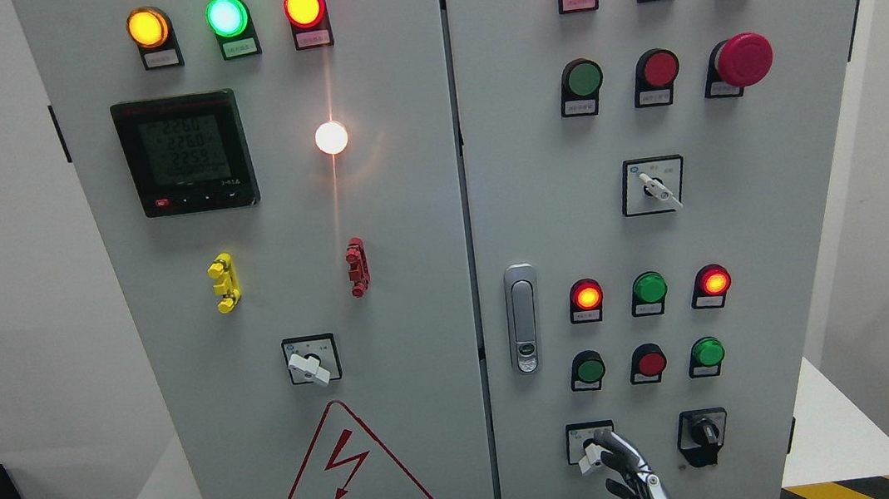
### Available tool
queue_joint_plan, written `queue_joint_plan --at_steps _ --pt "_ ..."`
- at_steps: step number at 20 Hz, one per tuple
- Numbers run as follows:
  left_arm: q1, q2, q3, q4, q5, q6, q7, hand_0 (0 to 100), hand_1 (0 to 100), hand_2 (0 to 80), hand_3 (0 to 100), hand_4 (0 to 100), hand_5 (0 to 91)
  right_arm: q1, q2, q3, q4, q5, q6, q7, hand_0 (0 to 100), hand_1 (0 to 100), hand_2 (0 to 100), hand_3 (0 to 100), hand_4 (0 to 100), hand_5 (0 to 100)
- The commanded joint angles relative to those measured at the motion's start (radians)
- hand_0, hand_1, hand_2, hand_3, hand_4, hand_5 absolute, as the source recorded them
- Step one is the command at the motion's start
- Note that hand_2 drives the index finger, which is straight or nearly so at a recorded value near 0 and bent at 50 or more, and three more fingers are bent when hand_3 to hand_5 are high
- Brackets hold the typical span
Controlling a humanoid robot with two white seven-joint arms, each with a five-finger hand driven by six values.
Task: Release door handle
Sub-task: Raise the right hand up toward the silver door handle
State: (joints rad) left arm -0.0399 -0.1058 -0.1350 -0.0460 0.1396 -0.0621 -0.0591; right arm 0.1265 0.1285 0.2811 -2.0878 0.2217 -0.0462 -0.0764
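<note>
The silver door handle [524, 320] sits upright and flush in the left edge of the cabinet's right door [741, 207]. Both doors look shut, with a dark seam between them. My right hand [618, 464] rises from the bottom edge, well below and to the right of the handle, and touches no part of it. Its metal fingers [631, 454] are spread and hold nothing. The uppermost fingertip lies close to the white knob of a selector switch [590, 452]. My left hand does not show.
The right door carries lit red and green lamps, a red mushroom stop button [742, 59], a white selector [655, 186] and a black rotary switch [704, 433]. The left door [262, 262] has a meter [184, 153], lamps and a warning triangle [353, 477]. Yellow-black floor tape [857, 489] marks the base.
</note>
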Motion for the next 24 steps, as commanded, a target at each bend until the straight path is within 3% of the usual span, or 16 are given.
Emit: queue_joint_plan --at_steps 1,6,8,9,10,12,13,15,18,20,24 --pt "0.0 0.0 0.0 0.0 0.0 -0.001 -0.001 12 56 0.0 0 0 0.0 0.002 0.0 0.001 0.0 -0.001 0.0 -0.002 35 15 0 20 22 24" --pt "0.0 0.0 0.0 0.0 0.0 -0.001 -0.001 12 56 0.0 0 0 0.0 0.001 -0.001 0.001 0.0 0.001 0.003 -0.002 35 16 0 21 25 25" --pt "0.0 0.0 0.0 0.0 0.0 -0.001 -0.001 12 56 0.0 0 0 0.0 -0.002 -0.001 0.001 0.0 0.005 0.003 -0.002 35 16 0 28 36 36" --pt "0.0 0.0 0.0 0.0 0.0 -0.001 -0.001 12 56 0.0 0 0 0.0 -0.007 -0.001 0.003 0.0 0.017 0.003 -0.006 34 20 0 38 46 47" --pt "0.0 0.0 0.0 0.0 0.0 0.001 -0.001 12 56 0.0 0 0 0.0 -0.01 -0.003 0.004 0.0 0.033 0.003 -0.008 34 22 0 40 49 49" --pt "0.0 0.0 0.0 0.0 0.0 -0.001 -0.001 12 56 0.0 0 0 0.0 -0.025 -0.003 0.003 0.002 0.097 0.003 -0.008 36 27 1 54 62 66" --pt "0.0 0.0 0.0 0.0 0.0 -0.001 -0.001 12 56 0.0 0 0 0.0 -0.034 -0.001 0.003 0.003 0.138 0.005 -0.008 37 28 1 55 63 68" --pt "0.0 0.0 0.0 0.0 0.0 -0.001 -0.001 12 56 0.0 0 0 0.0 -0.053 -0.001 0.003 0.005 0.192 0.006 -0.008 42 31 1 65 75 82" --pt "0.0 0.0 0.0 0.0 0.0 -0.001 -0.001 12 56 0.0 0 0 0.0 -0.086 -0.001 0.003 0.021 0.261 0.014 -0.008 46 35 2 77 86 91" --pt "0.0 0.0 0.0 0.0 0.0 -0.001 -0.001 12 56 0.0 0 0 0.0 -0.113 0.0 0.004 0.028 0.324 0.054 -0.01 48 38 3 85 90 98" --pt "0.0 0.0 0.0 0.0 0.0 -0.001 -0.001 12 56 0.0 0 0 0.0 -0.162 0.0 0.006 0.048 0.471 0.114 -0.013 51 40 4 93 98 100"
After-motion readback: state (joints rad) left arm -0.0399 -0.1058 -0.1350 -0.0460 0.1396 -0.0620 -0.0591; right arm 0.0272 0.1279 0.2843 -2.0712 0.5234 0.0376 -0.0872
